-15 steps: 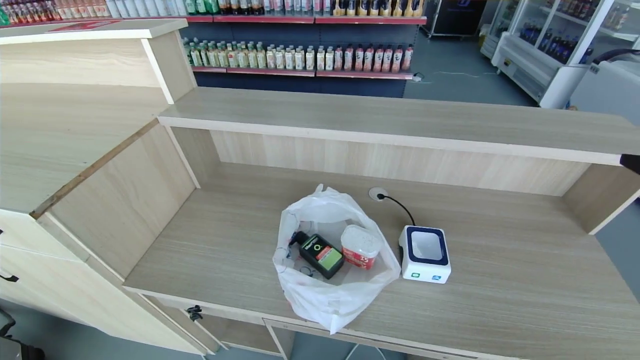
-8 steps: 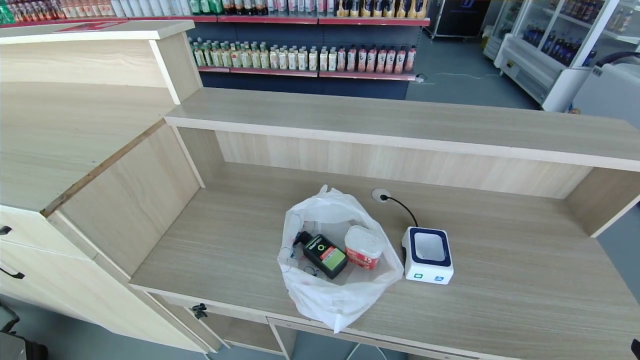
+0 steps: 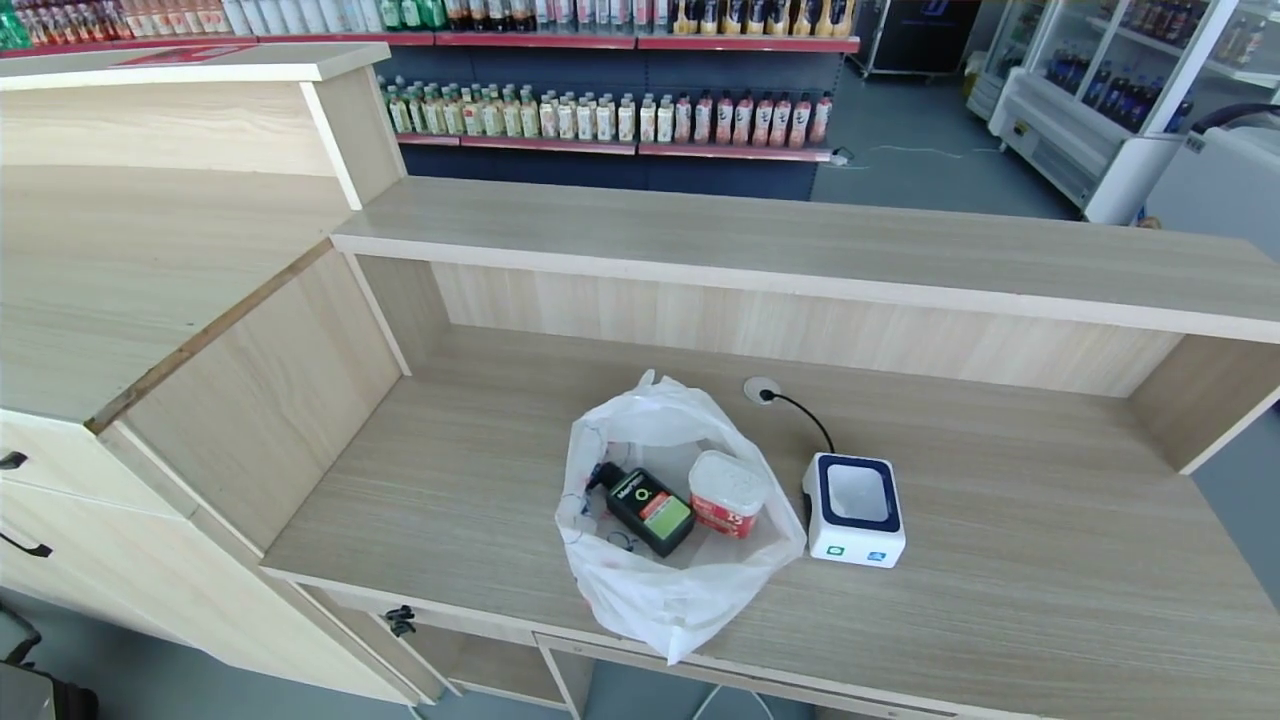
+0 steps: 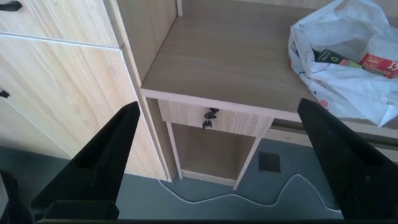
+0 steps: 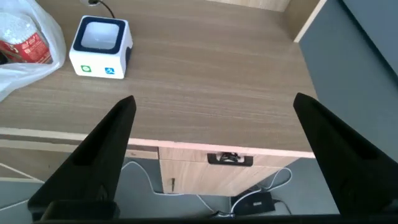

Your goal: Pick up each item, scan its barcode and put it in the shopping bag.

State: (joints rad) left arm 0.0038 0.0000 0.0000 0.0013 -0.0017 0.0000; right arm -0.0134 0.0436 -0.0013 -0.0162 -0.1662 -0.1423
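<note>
Though apart, bag (image 4: 348, 87) near left gripper (image 4: 217, 104).

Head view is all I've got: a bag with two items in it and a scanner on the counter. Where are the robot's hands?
Observer: The left gripper hangs open out in front of the left end of the counter, near a drawer.
Operator: And the other?
Observer: The right gripper is open too, before the counter's front edge, to the right of the scanner.
Operator: Holding anything?
Observer: No, both are empty.
</note>
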